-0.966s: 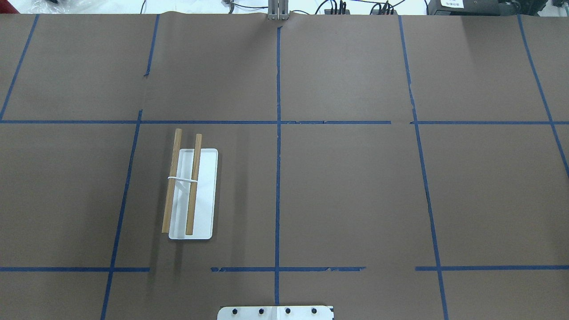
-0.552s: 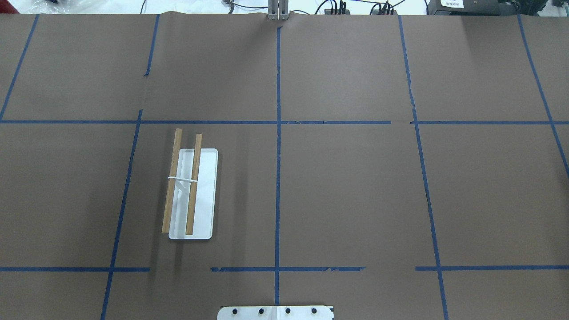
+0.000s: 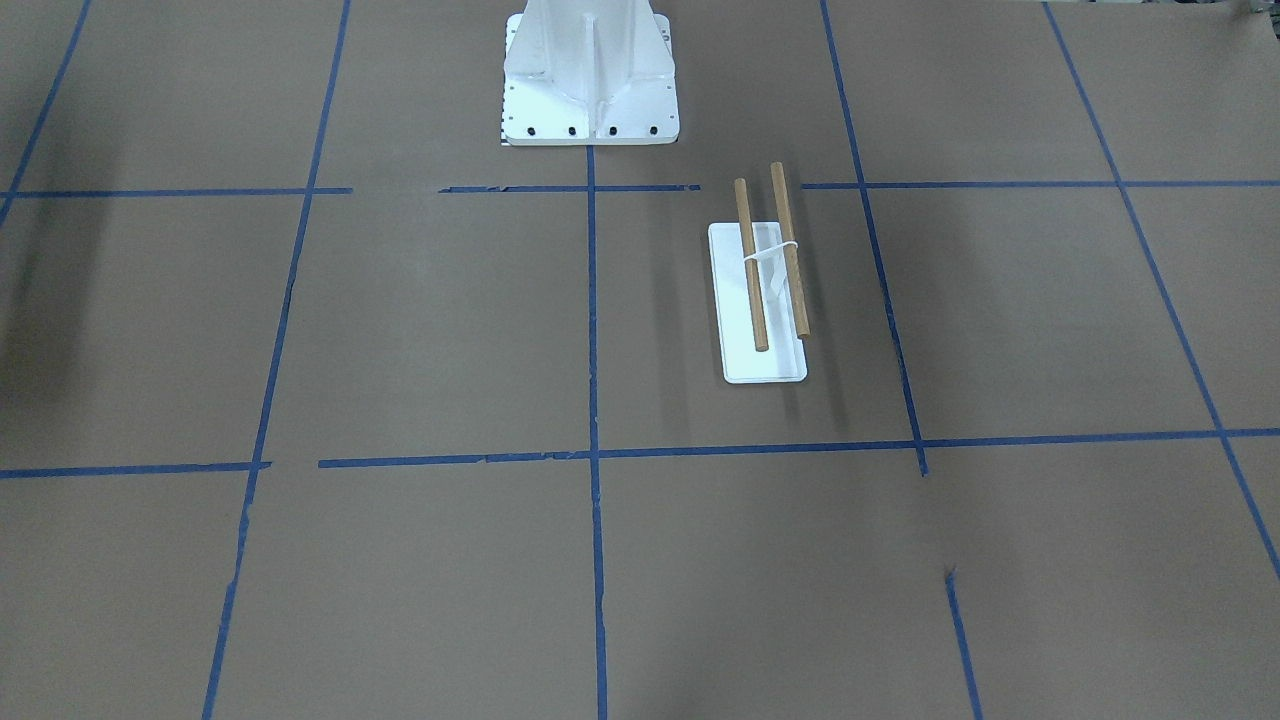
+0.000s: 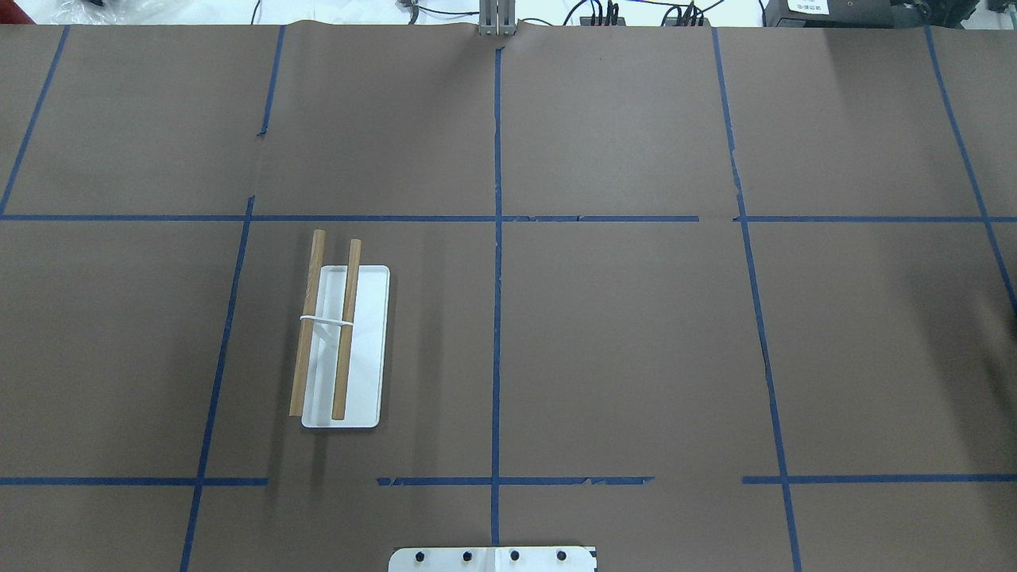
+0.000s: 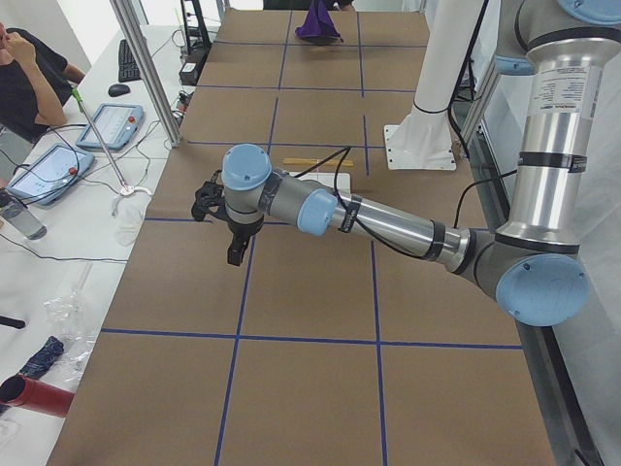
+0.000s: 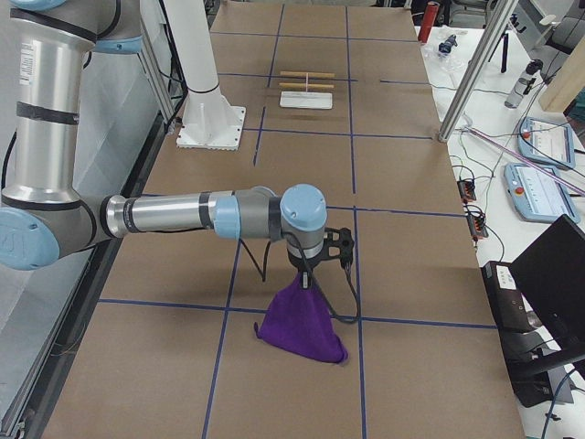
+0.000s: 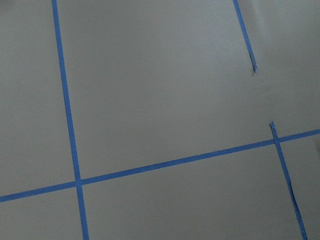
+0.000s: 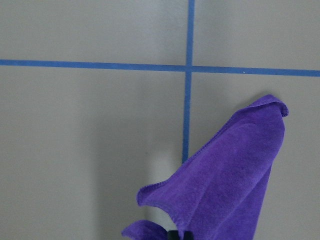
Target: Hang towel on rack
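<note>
right gripper [image 6: 305, 274] pinches the purple cloth towel [image 6: 302, 331], lower centre; left gripper [image 5: 235, 252], cannot tell. lift it clear before you cross to the white-based wooden-dowel rack [image 4: 343, 365].

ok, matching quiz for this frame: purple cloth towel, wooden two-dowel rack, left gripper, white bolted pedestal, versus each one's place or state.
1. purple cloth towel
2. wooden two-dowel rack
3. left gripper
4. white bolted pedestal

A. dowels bare, nothing hung
B. hovers over the brown table, nothing beneath
C. hangs from the jaws of the right gripper, lower edge on the table
D. at the table's robot-side edge

Pairs: 1-C, 2-A, 3-B, 4-D
</note>
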Robot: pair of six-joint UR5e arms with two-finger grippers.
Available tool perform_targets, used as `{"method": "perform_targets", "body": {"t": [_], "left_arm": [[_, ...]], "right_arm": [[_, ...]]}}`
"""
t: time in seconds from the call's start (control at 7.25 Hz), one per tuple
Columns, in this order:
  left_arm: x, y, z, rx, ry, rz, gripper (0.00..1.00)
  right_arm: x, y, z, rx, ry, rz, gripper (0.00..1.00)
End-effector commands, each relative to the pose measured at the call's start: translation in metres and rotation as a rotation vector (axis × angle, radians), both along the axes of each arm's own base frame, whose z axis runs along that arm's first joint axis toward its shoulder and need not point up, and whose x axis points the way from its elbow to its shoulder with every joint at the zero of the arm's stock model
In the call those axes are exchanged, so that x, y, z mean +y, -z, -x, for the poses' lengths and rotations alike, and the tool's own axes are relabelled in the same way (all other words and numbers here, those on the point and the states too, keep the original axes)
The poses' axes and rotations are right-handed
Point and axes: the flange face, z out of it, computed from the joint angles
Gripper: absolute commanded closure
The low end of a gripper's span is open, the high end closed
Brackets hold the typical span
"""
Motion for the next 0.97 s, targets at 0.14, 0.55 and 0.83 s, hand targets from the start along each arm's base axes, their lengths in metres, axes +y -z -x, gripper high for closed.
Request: {"method": "perform_targets", "body": {"t": [0.14, 0.55, 0.83], "left_arm": [[-0.023, 0.02, 0.0, -0.003, 0.049, 0.011, 0.0], [-0.028, 0.084, -0.042, 0.122, 0.18, 0.143, 0.0], [-0.01, 0.134, -0.117, 0.291, 0.244, 0.349, 0.0]], "right_arm": [[-0.027, 0.147, 0.04, -0.163, -0.146, 0.066, 1.0], [-0.058, 0.307, 0.148, -0.292, -0.196, 0.181, 1.0], [-0.045, 0.383, 0.222, -0.326, -0.19, 0.212, 1.0]]}}
